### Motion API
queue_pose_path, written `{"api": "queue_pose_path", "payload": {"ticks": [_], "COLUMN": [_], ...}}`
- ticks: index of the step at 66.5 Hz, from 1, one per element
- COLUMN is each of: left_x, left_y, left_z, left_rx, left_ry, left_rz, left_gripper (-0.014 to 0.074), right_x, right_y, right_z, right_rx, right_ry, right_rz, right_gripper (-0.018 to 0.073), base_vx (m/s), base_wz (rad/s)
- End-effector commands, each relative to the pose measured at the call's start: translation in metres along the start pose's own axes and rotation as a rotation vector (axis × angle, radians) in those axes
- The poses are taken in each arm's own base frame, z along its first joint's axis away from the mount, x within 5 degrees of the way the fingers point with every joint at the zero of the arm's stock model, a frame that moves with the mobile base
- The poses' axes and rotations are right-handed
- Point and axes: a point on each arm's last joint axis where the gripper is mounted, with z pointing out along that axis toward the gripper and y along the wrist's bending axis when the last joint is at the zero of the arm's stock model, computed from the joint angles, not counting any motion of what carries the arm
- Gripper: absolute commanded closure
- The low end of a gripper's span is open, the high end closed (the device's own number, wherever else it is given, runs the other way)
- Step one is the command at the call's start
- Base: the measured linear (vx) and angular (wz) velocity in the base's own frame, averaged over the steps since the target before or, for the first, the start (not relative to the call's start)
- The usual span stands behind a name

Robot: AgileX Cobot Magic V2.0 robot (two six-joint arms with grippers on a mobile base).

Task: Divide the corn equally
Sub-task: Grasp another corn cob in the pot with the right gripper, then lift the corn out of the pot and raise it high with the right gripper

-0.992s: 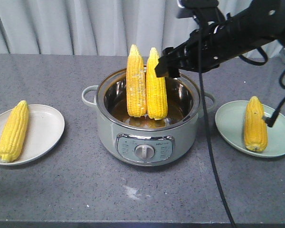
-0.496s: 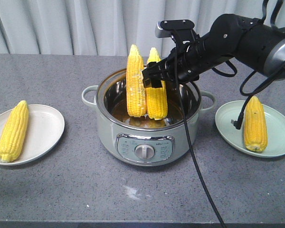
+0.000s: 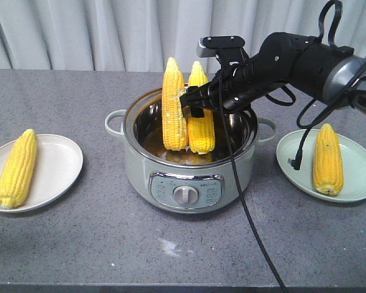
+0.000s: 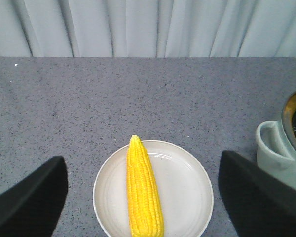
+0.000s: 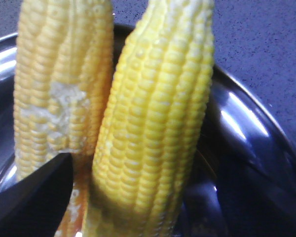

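Observation:
Two corn cobs stand upright, tips up, in the pot (image 3: 140,168): a paler one (image 3: 174,104) on the left and a brighter one (image 3: 202,131) on the right. My right gripper (image 3: 194,107) is open around the brighter cob (image 5: 158,123), one finger on each side and small gaps showing. Another corn cob (image 3: 16,168) lies on the white plate (image 3: 58,165) at the left, and one more (image 3: 327,159) lies on the pale green plate (image 3: 360,174) at the right. My left gripper (image 4: 140,170) hangs open short of the white plate and its cob (image 4: 144,192).
The grey-green electric pot has side handles (image 3: 114,122) and a front dial (image 3: 185,195). The right arm's black cable (image 3: 250,213) hangs across the pot's front right. A grey curtain (image 3: 79,30) closes the back of the counter.
My right gripper has moved left and down from just right of the brighter cob's upper part, and its fingers now straddle the brighter cob. The cobs and plates have not moved.

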Motion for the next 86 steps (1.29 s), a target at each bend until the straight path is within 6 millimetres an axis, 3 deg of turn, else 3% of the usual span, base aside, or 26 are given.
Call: {"api": "queue_pose_path", "payload": {"ticks": [1,59,72,86], "left_x": [-0.012,-0.012,-0.012,-0.012], "left_y": [-0.001,-0.001,-0.001,-0.001], "left_z": [-0.006,-0.006,-0.006,-0.006], "left_rx": [0.011,0.011,0.011,0.011], "left_ry": [-0.090,-0.090,-0.092,-0.092], "left_rz": [-0.008,-0.008,-0.008,-0.008], "left_gripper": [0.0011,0.0011,0.0011,0.0011], "right_x": [-0.021,-0.021,-0.026,-0.033], "right_y": [0.001,0.000,0.007,0.019], "right_z": [-0.027,-0.026,-0.057,-0.120], "right_rx": [0.036,0.035,0.027,0.025], "right_ry": [-0.138,-0.142,-0.179,-0.271], "right_rz": [-0.016,-0.008,-0.020,-0.049], "right_gripper": [0.0017,0.0406,0.0406,0.0406], "base_vx": [0.00,0.00,0.00,0.00], "base_wz": [0.00,0.00,0.00,0.00]}}
